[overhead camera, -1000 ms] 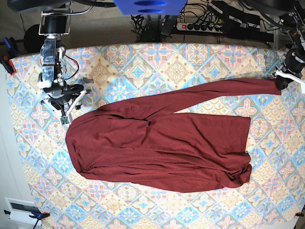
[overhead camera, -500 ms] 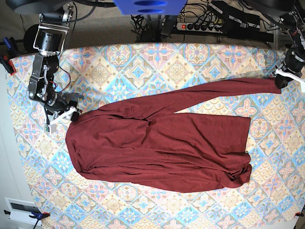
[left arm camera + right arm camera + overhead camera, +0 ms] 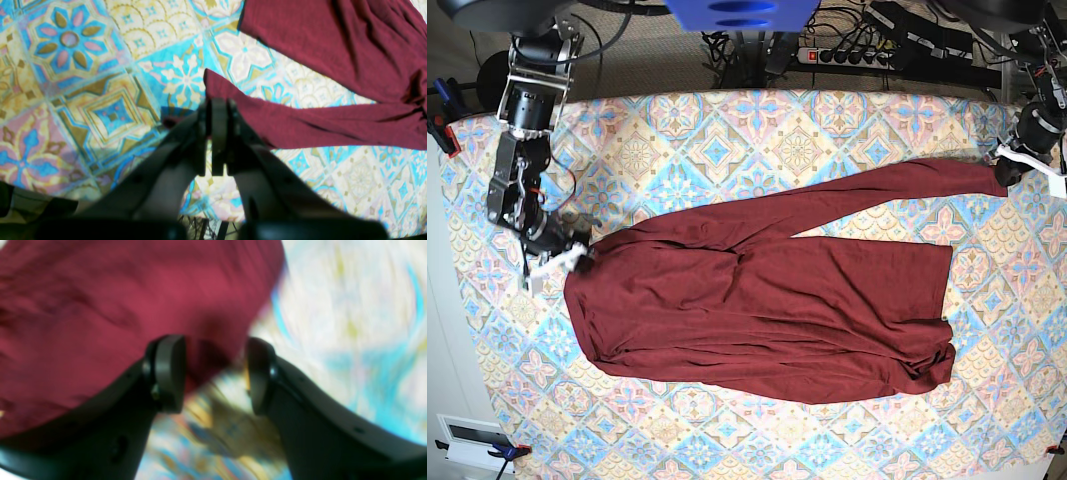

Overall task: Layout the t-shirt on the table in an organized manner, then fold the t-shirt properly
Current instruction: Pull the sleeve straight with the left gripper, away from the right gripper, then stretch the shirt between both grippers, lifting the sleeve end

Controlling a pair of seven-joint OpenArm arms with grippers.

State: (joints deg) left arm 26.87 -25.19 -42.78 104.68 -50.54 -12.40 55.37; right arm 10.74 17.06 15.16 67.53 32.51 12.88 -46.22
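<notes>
The plain dark maroon soft-knit t-shirt [image 3: 767, 300] lies spread across the wide table under its pastel blue, pink and cream diamond-tile cloth [image 3: 757, 130]; the body sits rumpled toward the near edge, and one long sleeve stretches away to the far corner. I judge the knit light, limp and stretchy: it will sag and trail from any pinch, so cuffs, hem corners and shoulder seams are the places to grip. At the body's edge the right gripper [image 3: 215, 373] stands partly open straddling the cloth border, gripping nothing. Farther off, the left gripper [image 3: 215, 133] is clamped tight on the sleeve end [image 3: 300, 123]. No container of any kind is in view
</notes>
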